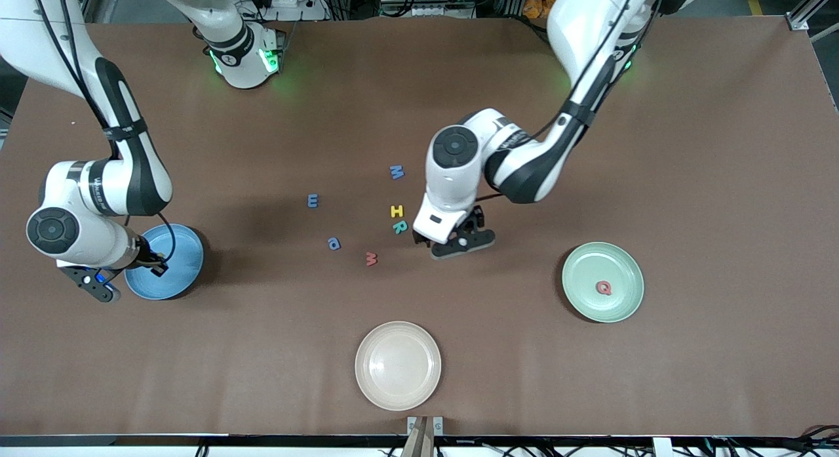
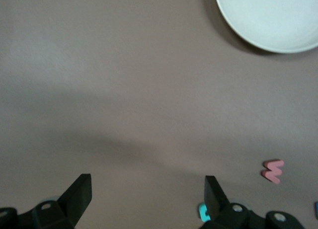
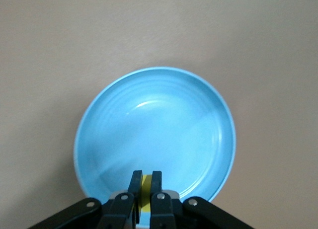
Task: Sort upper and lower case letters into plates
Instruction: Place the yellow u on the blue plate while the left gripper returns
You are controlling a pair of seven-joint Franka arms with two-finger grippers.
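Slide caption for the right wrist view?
Right tool, shut on a yellow letter, over the sky blue plate.

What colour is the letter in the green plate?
Red: the letter Q lies in the green plate, clearest in the front view.

The yellow letter (image 3: 145, 194) between the right tool's fingers (image 3: 134, 189) is mostly hidden, so its shape cannot be told. The right arm covers part of the blue plate (image 1: 177, 273).
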